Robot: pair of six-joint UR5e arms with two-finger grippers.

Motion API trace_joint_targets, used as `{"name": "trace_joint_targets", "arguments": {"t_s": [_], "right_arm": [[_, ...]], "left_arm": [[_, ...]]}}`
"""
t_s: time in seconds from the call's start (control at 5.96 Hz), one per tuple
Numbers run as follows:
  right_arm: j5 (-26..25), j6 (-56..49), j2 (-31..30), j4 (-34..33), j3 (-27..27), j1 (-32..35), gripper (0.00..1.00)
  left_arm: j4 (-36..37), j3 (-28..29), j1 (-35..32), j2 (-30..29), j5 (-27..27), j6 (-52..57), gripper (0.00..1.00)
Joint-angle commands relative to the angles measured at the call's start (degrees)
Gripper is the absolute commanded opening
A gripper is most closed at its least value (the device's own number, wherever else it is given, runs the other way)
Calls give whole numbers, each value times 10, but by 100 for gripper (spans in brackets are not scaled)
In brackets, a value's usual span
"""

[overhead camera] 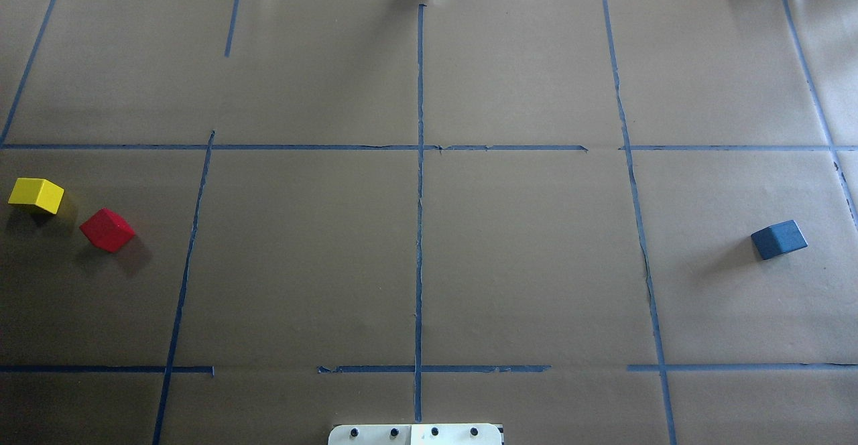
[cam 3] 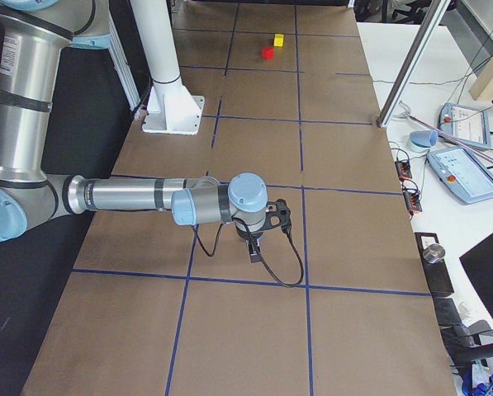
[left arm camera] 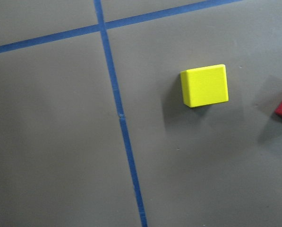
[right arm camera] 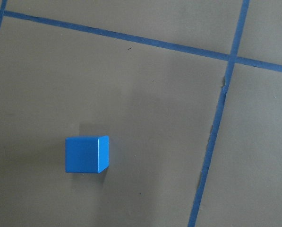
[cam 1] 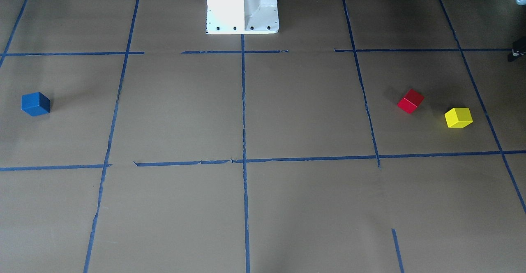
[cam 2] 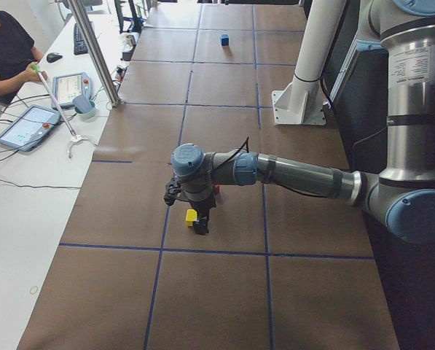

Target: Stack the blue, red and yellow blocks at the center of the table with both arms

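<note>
Claws first: we cannot tell whether the left claw (cam 2: pixel 200 226) or right claw (cam 3: pixel 253 251) stands open or shut. Our brown paper-covered desk (overhead camera: pixel 523 264) carries the white robot pedestal (cam 1: pixel 242 5). Left of that pedestal lie the yellow cube block (overhead camera: pixel 37 195) and red cube block (overhead camera: pixel 106 230), close but apart; right of it, the blue cube block (overhead camera: pixel 779 239).

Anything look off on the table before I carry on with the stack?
Nothing serious. The blue block, red block and yellow block sit flat, apart and intact. Only the blue tape grid is ragged, with gaps in its lines.
</note>
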Motion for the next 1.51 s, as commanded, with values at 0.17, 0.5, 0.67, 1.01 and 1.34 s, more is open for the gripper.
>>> {"name": "trace_joint_targets", "arguments": {"t_s": [0.17, 0.5, 0.67, 1.01, 1.34], "right_arm": [[-23, 93, 11, 53, -1, -117, 100], [-98, 188, 12, 128, -4, -207, 100], [-111, 193, 33, 127, -15, -236, 100], [-123, 194, 64, 128, -72, -259, 100], [-121, 195, 75, 127, -100, -265, 100]], "left_arm": [[0, -5, 0, 1, -9, 2, 100], [0, -5, -1, 1, -9, 2, 100], [0, -4, 0, 2, -9, 2, 100], [0, -4, -1, 2, -9, 2, 100], [-1, -6, -1, 2, -9, 2, 100]]}}
